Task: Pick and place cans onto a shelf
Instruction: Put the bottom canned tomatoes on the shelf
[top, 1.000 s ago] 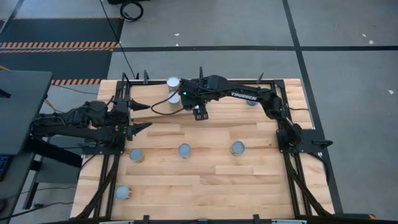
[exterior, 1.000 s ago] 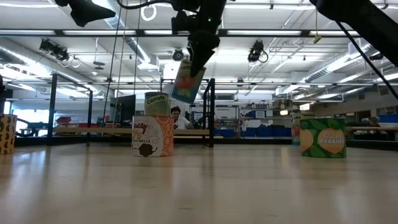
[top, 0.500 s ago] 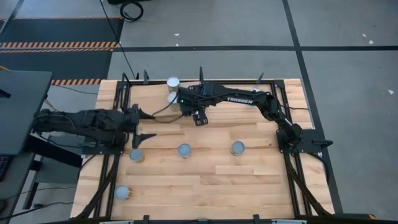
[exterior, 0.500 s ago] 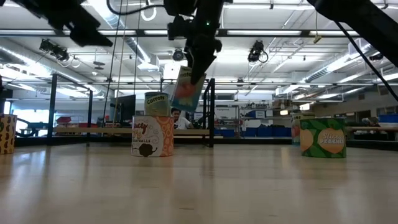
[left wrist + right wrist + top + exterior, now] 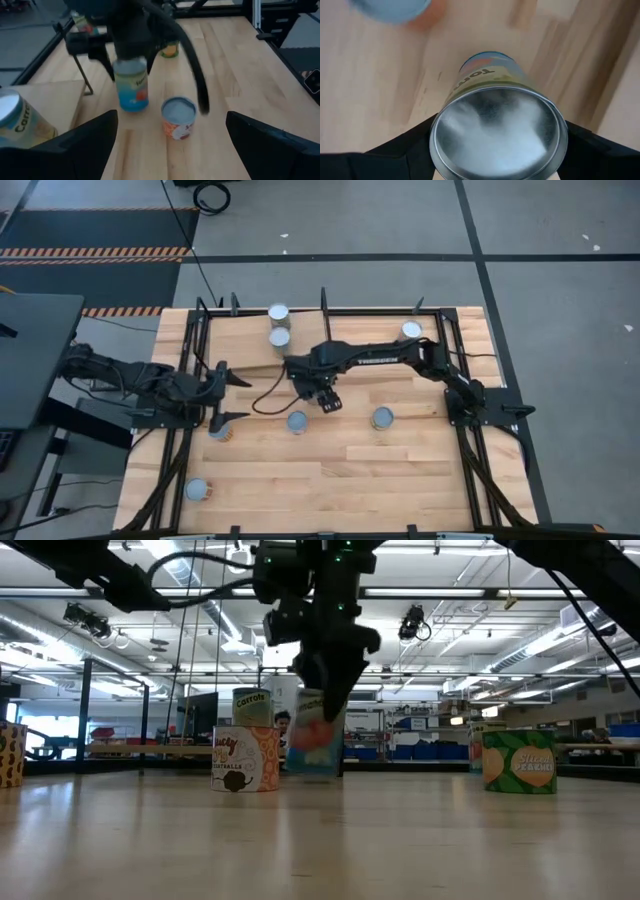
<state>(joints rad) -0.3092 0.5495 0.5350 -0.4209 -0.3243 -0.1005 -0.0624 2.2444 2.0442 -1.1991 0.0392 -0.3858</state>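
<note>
item: right gripper (image 5: 330, 690), reaching over the middle of the table (image 5: 400, 470), clenched on a blue-labelled can (image 5: 131, 82). the can is hanging upright between its fingers, shiny top toward the wrist camera, bottom close to or just touching the wood; contact cannot be told.

item: left gripper (image 5: 170, 142), hovering over the table's left part with fingers spread wide and nothing between them. a yellow-orange can (image 5: 219, 429) is sitting just beside it.

item: shelf (image 5: 240, 360), lying toward the far left of the table. two cans (image 5: 279, 325) are standing close together at the far edge, near its black rods.

item: loose cans on the table: one orange-labelled can (image 5: 297, 421) just beside the held can, one (image 5: 382, 418) further right, one (image 5: 197, 490) at the near left, one (image 5: 411, 330) at the far right.

handling note, as a judgement: the held can is riding away from the shelf, nearer the loose orange can than the plank. to do this step well, the grip should be kept centred on the can's body and the can kept vertical, clearing the neighbouring can and the black rods before being lowered flat onto the table and let go.
</note>
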